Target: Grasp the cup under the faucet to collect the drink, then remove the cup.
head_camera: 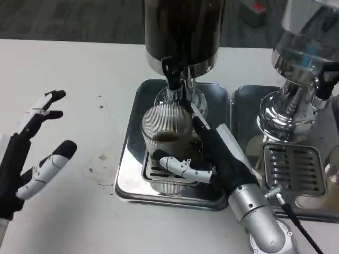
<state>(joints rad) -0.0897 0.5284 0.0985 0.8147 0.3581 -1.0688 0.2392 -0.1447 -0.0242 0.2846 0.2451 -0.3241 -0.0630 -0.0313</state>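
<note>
A ribbed clear cup with some dark drink in it stands on the drip grate of a steel tray, right below the black faucet of the dark drink dispenser. My right hand is open around the cup from the right, its thumb reaching across the cup's front and its fingers behind. My left hand hovers over the table at the far left with its fingers spread, holding nothing.
A second dispenser with a clear tank stands at the right on its own steel tray and drip grate. A black cable runs near my right forearm. Small stains mark the white table.
</note>
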